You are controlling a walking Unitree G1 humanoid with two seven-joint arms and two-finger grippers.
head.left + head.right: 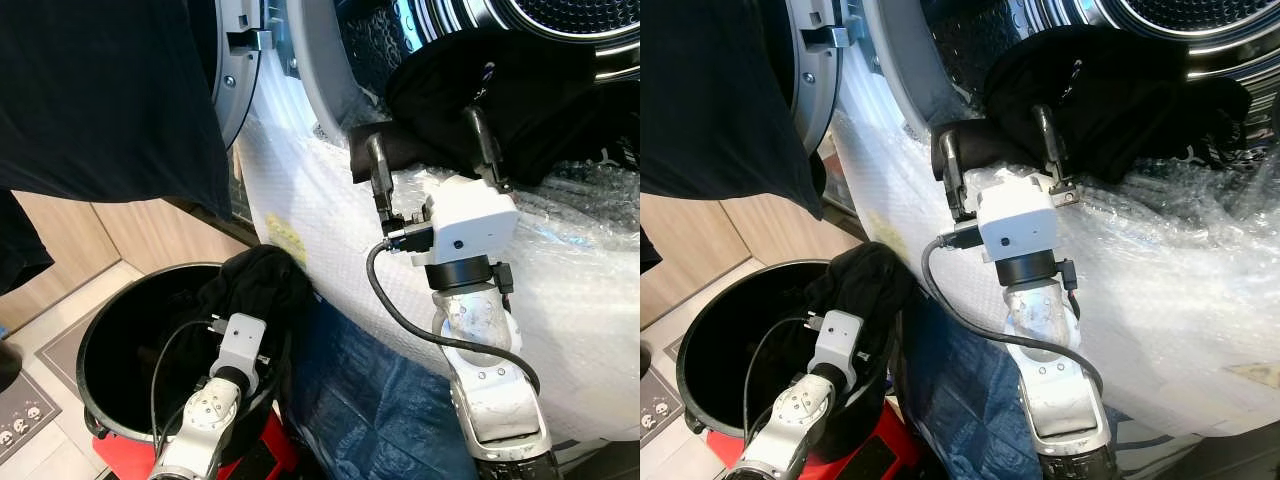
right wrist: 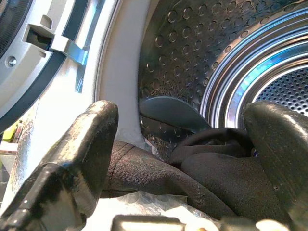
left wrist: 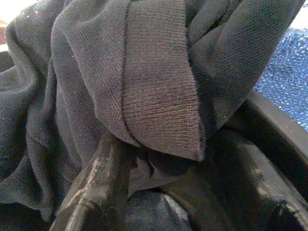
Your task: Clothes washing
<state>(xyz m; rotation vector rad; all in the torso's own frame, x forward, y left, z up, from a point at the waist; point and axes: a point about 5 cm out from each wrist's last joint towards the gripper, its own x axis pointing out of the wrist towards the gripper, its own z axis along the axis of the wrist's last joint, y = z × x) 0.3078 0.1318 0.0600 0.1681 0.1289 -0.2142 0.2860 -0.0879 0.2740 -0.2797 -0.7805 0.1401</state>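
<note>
Up at the washing machine, the right gripper (image 1: pixel 432 162) reaches into the mouth of the steel drum (image 2: pixel 202 62), its two black fingers (image 2: pixel 82 154) spread wide with a dark garment (image 1: pixel 500 95) lying between and beyond them. The fingers are not pinched on the cloth; one sits by the garment's edge near the grey door seal, the other rests against the bunched fabric deeper in. The garment spills from the drum over the lip, onto bubble wrap (image 1: pixel 330 200) covering the machine's front. The open door (image 1: pixel 240 60) stands to the robot's left, and a large dark cloth (image 1: pixel 100 90) hangs in front of it.

Lower down, the left gripper (image 3: pixel 144 202) is buried in a second dark knitted garment (image 1: pixel 255 285) draped over the rim of a black bucket (image 1: pixel 110 340) on the floor. I cannot tell whether its fingers are closed on it. A blue cloth (image 1: pixel 370 390) lies between the bucket and the machine.
</note>
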